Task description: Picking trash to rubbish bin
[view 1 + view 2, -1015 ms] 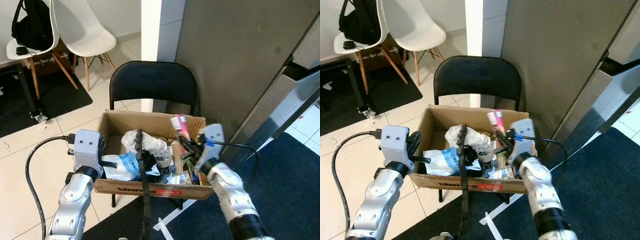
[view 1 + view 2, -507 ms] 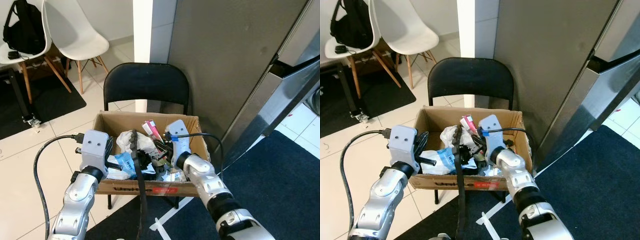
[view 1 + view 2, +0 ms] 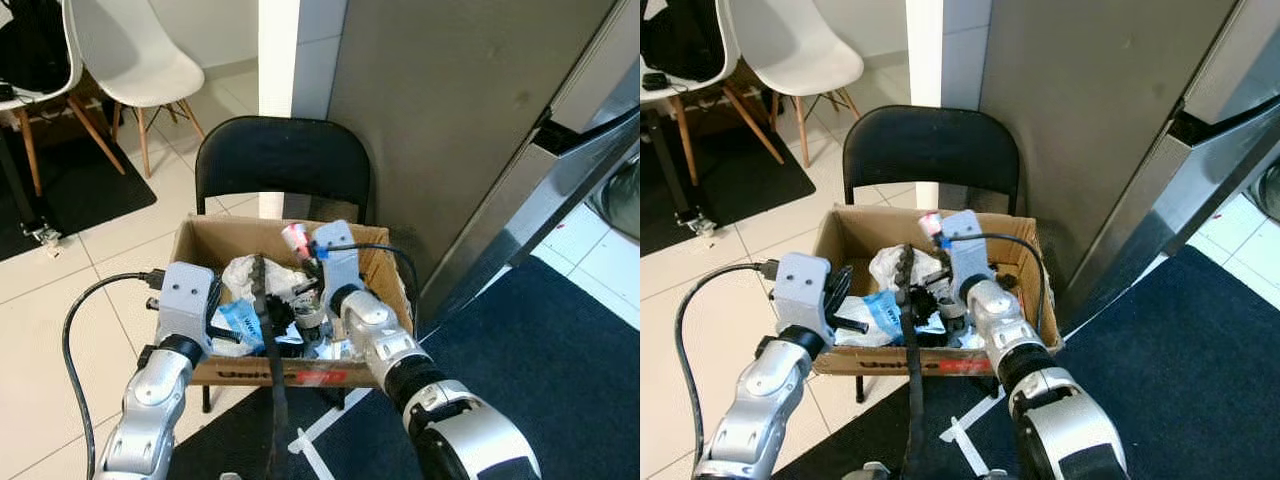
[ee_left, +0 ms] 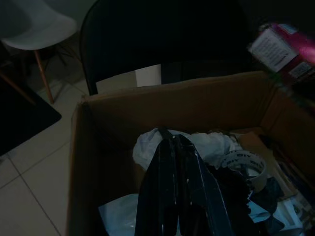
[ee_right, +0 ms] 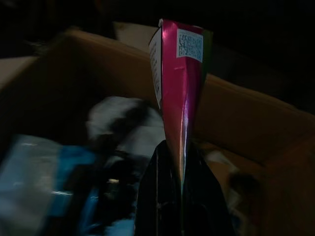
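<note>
Over the cardboard box (image 3: pixel 205 236) on the black chair (image 3: pixel 282 160), a pink carton (image 5: pixel 180 73) is being pinched by the right gripper (image 5: pixel 181 189), near the back wall. The left gripper (image 4: pixel 178 147), fingers together and empty, is being held above the trash; the carton's label is unreadable.
</note>
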Robot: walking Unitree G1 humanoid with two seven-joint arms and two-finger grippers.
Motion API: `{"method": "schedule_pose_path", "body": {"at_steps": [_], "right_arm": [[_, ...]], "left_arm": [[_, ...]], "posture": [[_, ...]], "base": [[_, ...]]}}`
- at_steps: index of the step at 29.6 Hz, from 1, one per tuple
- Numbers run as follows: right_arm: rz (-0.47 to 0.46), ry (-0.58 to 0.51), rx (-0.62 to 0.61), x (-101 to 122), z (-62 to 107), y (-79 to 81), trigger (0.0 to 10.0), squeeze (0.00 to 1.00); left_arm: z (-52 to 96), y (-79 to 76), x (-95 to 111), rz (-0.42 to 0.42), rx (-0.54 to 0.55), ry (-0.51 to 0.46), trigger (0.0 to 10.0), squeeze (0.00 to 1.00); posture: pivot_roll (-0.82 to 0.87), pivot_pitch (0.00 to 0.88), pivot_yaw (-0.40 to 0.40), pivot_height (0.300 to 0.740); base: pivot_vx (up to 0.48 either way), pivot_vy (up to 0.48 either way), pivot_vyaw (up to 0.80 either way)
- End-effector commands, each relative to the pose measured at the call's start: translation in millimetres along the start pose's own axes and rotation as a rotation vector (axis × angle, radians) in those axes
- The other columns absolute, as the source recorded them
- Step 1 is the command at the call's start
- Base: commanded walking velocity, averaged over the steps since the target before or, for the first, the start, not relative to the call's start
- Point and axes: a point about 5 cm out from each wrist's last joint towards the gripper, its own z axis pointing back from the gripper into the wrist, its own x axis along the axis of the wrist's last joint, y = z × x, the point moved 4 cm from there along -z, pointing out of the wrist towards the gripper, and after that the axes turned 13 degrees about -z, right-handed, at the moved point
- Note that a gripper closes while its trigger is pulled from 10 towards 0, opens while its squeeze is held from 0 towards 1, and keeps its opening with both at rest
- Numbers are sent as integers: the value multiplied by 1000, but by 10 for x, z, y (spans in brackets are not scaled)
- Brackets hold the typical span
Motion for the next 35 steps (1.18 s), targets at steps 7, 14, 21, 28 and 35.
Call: {"method": "schedule_pose_path", "body": {"at_steps": [7, 14, 21, 28, 35], "right_arm": [[38, 51, -171, -17, 102, -602, 10000, 0], [-101, 48, -53, -9, 159, -684, 10000, 0], [-161, 74, 103, -72, 188, -555, 10000, 0], [-174, 62, 123, -59, 183, -524, 10000, 0], [-190, 58, 151, -45, 176, -483, 10000, 0]], "left_arm": [[-14, -71, 39, -4, -33, -26, 10000, 0], [0, -103, 76, 17, -57, -47, 10000, 0], [38, -139, 81, 31, -79, -53, 10000, 0], [91, -87, 74, 32, -130, -75, 10000, 0], [108, -123, 94, 49, -194, -79, 10000, 0]], "posture": [[46, 205, -108, 740], [35, 212, -102, 740], [33, 214, -99, 740], [44, 214, -94, 740], [47, 216, -90, 740]], "base": [[0, 0, 0], [0, 0, 0], [0, 0, 0], [0, 0, 0], [0, 0, 0]]}}
